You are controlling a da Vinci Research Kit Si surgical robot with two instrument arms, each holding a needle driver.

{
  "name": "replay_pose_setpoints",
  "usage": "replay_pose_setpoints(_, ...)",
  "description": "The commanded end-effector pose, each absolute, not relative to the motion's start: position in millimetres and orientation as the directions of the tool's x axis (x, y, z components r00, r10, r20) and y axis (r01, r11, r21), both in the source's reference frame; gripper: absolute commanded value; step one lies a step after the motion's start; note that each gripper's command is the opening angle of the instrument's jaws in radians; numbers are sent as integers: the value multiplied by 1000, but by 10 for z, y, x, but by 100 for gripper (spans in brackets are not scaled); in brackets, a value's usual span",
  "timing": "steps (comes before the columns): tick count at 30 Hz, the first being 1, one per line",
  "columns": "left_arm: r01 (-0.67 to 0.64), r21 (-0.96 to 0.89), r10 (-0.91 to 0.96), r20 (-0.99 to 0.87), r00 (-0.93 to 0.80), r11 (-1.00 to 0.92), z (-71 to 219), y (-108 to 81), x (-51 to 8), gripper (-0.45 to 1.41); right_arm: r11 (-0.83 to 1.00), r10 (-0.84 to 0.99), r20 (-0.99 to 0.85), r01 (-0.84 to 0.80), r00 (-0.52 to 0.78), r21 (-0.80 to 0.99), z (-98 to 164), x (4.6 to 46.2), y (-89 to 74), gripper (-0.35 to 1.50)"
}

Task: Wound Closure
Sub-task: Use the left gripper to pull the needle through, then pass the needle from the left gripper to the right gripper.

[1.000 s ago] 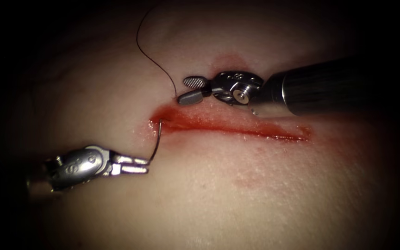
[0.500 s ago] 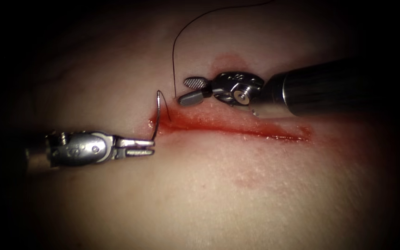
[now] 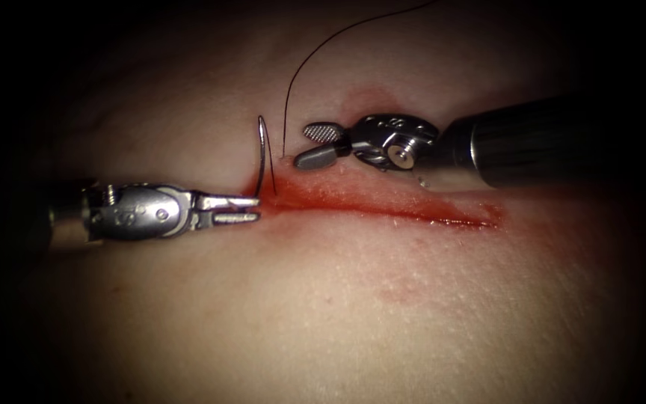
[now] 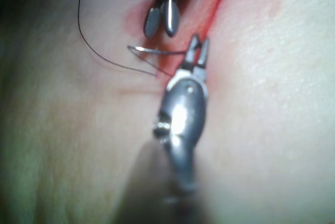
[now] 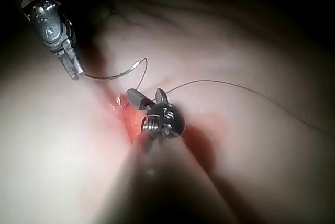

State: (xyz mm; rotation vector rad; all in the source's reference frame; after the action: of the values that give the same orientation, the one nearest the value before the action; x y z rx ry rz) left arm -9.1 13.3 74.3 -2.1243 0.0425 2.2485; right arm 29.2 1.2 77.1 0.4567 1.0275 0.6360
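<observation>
The left tool (image 3: 252,209) is gripping the curved needle (image 3: 264,153) near its tip – needle free of the tissue (image 3: 383,314), thread (image 3: 315,49) trailing above the open, empty right tool (image 3: 309,146) – cut (image 3: 383,203) beside both unclosed.

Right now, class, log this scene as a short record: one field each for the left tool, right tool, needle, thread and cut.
Left tool: jaws shut on the needle near one end of its curve, at the cut's left end.
Right tool: jaws open, holding nothing, just above the cut.
Needle: out of the tissue, curving up from the left tool.
Thread: runs up from the tissue beside the right tool.
Cut: open, red fluid along it.
</observation>
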Motion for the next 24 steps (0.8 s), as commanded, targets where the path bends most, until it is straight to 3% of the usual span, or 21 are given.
replay_pose_setpoints(1, -58, -7, 10, -999, -52, -998, 747, 135, -96, -35, 733, 678, -638, -267, 366, 626, 774, 297, 9, 128)
replay_pose_setpoints(24, -129, 66, -65, -998, -16, -989, 707, 191, -92, -35, 733, 678, -638, -269, 365, 625, 772, 298, 6, 128)
